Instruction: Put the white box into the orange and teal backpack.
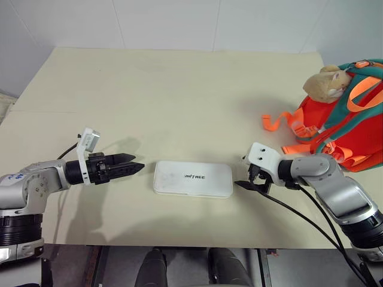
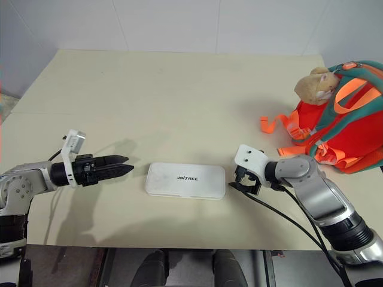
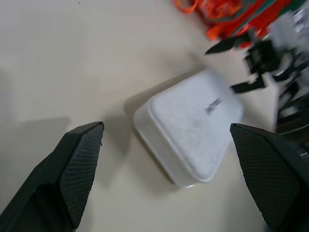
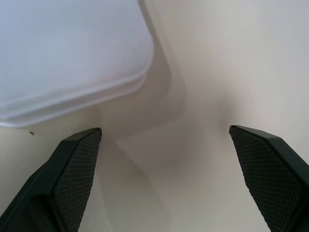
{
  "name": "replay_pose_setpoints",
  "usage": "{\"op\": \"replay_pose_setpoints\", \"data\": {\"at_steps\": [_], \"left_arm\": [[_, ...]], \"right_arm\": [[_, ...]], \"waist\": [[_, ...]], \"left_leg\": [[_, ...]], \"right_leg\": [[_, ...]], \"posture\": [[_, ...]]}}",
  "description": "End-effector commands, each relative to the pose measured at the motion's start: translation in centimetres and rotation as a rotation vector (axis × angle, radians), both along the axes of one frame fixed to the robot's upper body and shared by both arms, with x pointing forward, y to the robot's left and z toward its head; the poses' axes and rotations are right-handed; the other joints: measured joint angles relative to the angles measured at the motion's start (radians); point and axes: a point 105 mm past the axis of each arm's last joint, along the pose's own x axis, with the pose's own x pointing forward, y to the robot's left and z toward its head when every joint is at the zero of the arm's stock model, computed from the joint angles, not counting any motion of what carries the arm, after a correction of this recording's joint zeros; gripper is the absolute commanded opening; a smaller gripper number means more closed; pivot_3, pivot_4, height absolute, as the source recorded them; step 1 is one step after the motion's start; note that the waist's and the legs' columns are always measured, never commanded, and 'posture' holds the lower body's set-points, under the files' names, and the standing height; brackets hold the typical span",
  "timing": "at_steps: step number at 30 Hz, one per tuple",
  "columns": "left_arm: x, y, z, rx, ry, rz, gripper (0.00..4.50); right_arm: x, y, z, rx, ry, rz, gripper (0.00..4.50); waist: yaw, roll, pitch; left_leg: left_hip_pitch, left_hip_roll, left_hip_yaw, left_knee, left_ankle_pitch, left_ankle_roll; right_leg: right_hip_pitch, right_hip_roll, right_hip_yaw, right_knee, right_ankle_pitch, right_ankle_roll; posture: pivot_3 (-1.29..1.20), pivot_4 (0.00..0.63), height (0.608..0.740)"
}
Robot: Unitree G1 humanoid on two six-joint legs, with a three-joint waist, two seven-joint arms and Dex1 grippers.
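Centrally, the white box (image 1: 192, 179) is flanked by the released left tool (image 1: 136, 163) and released right tool (image 1: 244, 185); the backpack (image 1: 341, 128) is seen upper right.

I see the white box (image 1: 192, 179) lying flat on the table (image 1: 179, 95), near the middle of its front edge. My left gripper (image 1: 133, 163) sits just off the box's left end, my right gripper (image 1: 246, 185) just off its right end. The backpack (image 1: 342, 119) rests at the table's right edge, behind the right gripper.

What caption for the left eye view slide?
Open left gripper and right gripper flank the white box; backpack waits aside.
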Motion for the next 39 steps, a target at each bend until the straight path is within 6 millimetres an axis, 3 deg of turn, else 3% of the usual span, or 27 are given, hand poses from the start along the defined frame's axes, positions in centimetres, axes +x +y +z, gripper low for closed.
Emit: {"op": "replay_pose_setpoints", "data": {"at_steps": [1,7,16,30,39], "left_arm": [[-0.6,0.5,-0.5,-0.051,0.074,0.002,4.49],[-1.1,-0.5,-1.7,-0.115,0.187,-0.034,4.49],[-0.2,-2.1,-3.1,-0.158,0.268,-0.078,4.49],[1.0,-4.1,-2.9,-0.212,0.27,-0.156,4.49],[-0.8,-5.8,-2.0,-0.228,0.286,-0.251,4.49]], "right_arm": [[-0.2,0.5,0.4,-0.006,-0.036,0.022,4.48],[0.2,1.0,0.5,0.006,-0.046,0.021,4.48],[0.6,1.5,0.6,0.01,-0.057,0.03,4.48],[0.4,1.6,0.6,0.009,-0.055,0.034,4.48],[0.3,1.8,0.7,0.017,-0.064,0.034,4.48]], "waist": [[0.0,0.0,0.0],[0.0,0.0,0.0],[0.0,0.0,0.0],[0.001,0.0,0.0],[0.0,0.0,0.0]], "left_leg": [[0.0,0.0,0.0,0.0,0.0,0.0],[0.0,0.0,0.0,0.0,0.0,0.0],[0.0,0.0,0.0,0.001,0.0,0.0],[0.0,0.0,0.0,0.001,0.0,-0.001],[0.0,0.0,0.0,0.001,0.0,-0.001]], "right_leg": [[0.0,0.0,0.0,0.0,0.0,0.0],[0.0,0.0,0.0,0.0,0.0,0.0],[0.0,0.0,0.0,0.001,0.0,0.0],[0.0,0.0,0.0,0.001,0.0,0.0],[0.0,0.0,0.0,0.001,0.0,0.0]], "posture": [[0.0,0.15,0.74],[0.0,0.15,0.74],[0.0,0.15,0.74],[0.0,0.15,0.74],[0.0,0.15,0.74]]}}
